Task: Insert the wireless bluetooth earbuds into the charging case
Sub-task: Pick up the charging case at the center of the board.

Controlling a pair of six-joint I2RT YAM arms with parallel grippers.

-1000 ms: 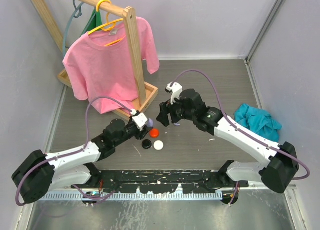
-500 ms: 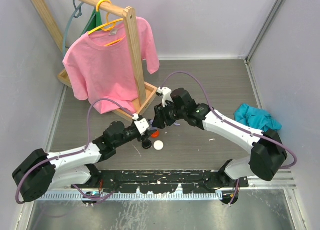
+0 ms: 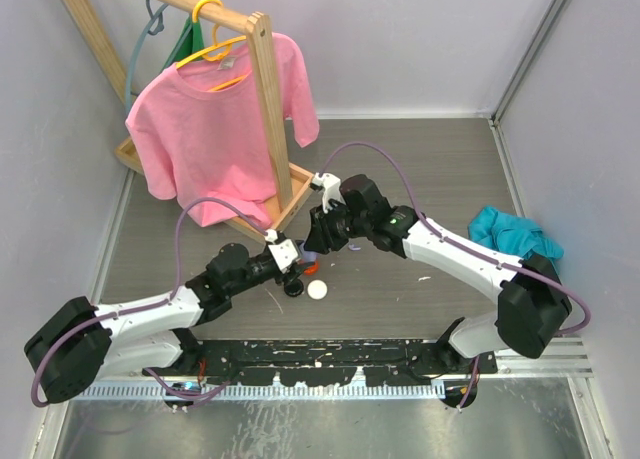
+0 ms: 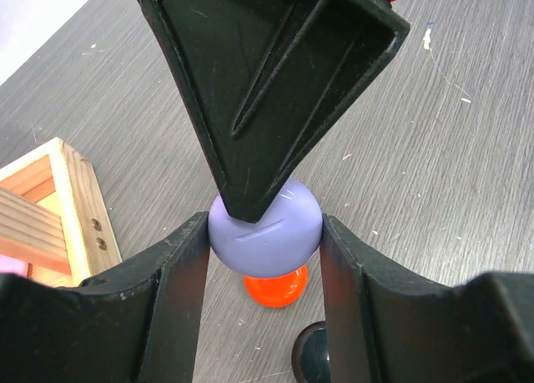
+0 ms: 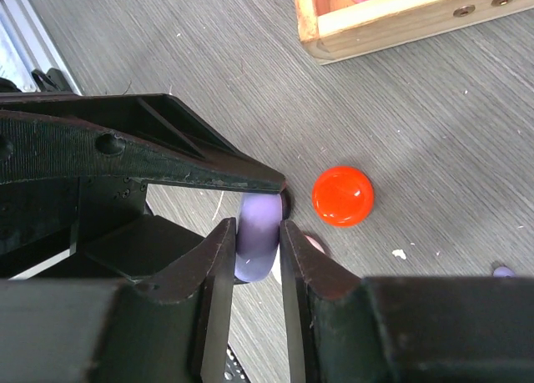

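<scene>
So both claws are on the same thing here. The lavender round plastic charging case (image 4: pixel 284 224) is up off the grey wood-grain table (image 3: pixel 420 179), mid-table, just near of the wooden rack base (image 5: pixel 392 16).

The left gripper (image 4: pixel 263 229) is partly closed and clamps the case across its width, one finger on each curved edge. The right gripper (image 5: pixel 258 233) comes in from the far side, closed down to a narrow gap, with its fingers against the two flat faces.

Orientation-wise it's a disc. One flat face looks back at the left wrist camera, so it reads round there. In the right wrist view it's edge-on, a thin oval with its long side running along the fingers. Can't tell if the lid is open.

On the table below sit an orange-red round case (image 5: pixel 343 196), a black round case (image 3: pixel 294 288) and a white round case (image 3: pixel 317 289). A tiny purple earbud (image 5: pixel 503 271) lies on the table right of the orange-red one, too small to tell which way it points.
</scene>
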